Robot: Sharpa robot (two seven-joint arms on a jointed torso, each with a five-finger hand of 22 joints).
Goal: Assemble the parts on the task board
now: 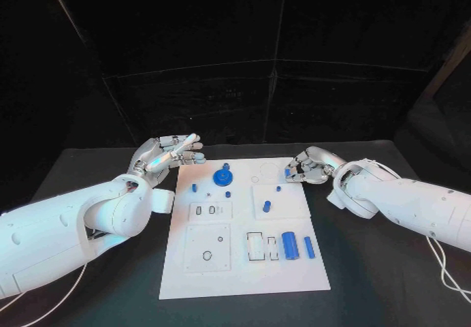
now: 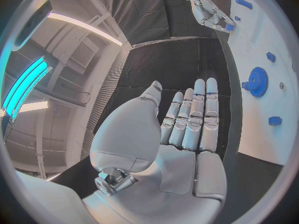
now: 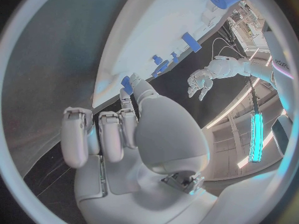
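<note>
The white task board (image 1: 246,272) lies in the middle of the black table. On it are a blue gear (image 1: 224,178), several small blue pegs such as one (image 1: 267,206) mid-board, a thick blue cylinder (image 1: 290,244) and a thinner blue bar (image 1: 309,247). My left hand (image 1: 169,153) hovers off the board's far left corner, fingers straight and apart, holding nothing; its palm (image 2: 168,149) is bare. My right hand (image 1: 312,167) sits at the far right corner, its other fingers curled, pinching a small blue part (image 3: 126,82) at its fingertips, just over the board's edge.
Recessed slots and outlined pockets mark the board's near half, by the cylinder and at the near left (image 1: 207,254). Black table (image 1: 382,279) surrounds the board on all sides. From the left wrist the gear (image 2: 257,81) and my right hand (image 2: 209,7) are seen.
</note>
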